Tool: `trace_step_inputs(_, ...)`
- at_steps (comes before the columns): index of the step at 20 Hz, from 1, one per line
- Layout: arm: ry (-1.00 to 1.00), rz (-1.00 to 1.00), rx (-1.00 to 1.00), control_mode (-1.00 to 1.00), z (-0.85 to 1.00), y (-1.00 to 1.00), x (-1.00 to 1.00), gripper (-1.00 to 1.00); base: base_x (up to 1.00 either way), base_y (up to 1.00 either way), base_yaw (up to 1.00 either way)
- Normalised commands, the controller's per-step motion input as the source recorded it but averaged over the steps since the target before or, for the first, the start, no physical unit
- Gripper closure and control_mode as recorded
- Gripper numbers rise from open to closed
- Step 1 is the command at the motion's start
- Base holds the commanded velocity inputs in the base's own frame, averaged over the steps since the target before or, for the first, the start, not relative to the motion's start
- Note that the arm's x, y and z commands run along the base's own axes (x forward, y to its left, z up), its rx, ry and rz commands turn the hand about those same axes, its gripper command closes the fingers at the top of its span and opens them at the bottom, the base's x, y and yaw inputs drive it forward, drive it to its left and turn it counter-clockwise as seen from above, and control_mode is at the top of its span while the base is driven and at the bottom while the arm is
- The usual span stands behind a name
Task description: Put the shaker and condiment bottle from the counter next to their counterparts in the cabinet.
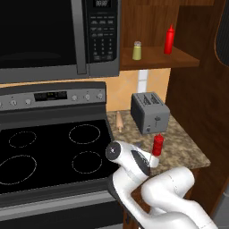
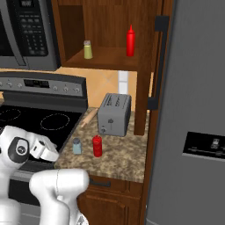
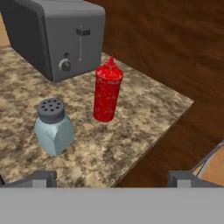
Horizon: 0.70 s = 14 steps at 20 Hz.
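A tall grey refrigerator (image 2: 193, 110) is standing at the right end of the kitchen, just beside the dark wooden wall cabinet (image 2: 110, 26). On the cabinet's shelf a yellowish shaker (image 2: 88, 49) with a silver cap and a slim red squeeze bottle (image 2: 130, 41) with a long tip are standing upright and well apart. A black and steel microwave (image 1: 53, 36) is hanging over the black glass stovetop (image 1: 53, 154). To the stovetop's right the speckled granite counter (image 2: 118, 156) is carrying a grey toaster (image 2: 114, 114) at its back, with a wooden rolling pin (image 2: 89, 117) lying beside the toaster's left side. In front of the toaster the stubby red condiment bottle (image 3: 107, 92) is standing upright on the counter, and the pale blue-grey shaker (image 3: 53, 127) is sitting just to its left, near but not touching it. The white arm is bending low over the counter's front edge, and the gripper (image 3: 111, 179) is hovering in front of both items with its fingers (image 3: 41, 178) spread wide, holding nothing.
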Motion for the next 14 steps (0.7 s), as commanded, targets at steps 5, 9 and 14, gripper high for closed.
trace_step_inputs(5, -0.01, 0.0, -0.05, -1.0, -0.01, 0.14, 0.19, -1.0, 0.0, 0.0, 0.0)
trace_step_inputs(9, -0.03, -0.07, -0.03, -1.0, 0.0, -0.01, 0.37, -1.0, 0.0, 0.0, 0.0)
trace_step_inputs(14, -0.01, 0.0, -0.09, -1.0, -0.04, 0.13, 0.02, -1.0, 0.0, 0.0, 0.0)
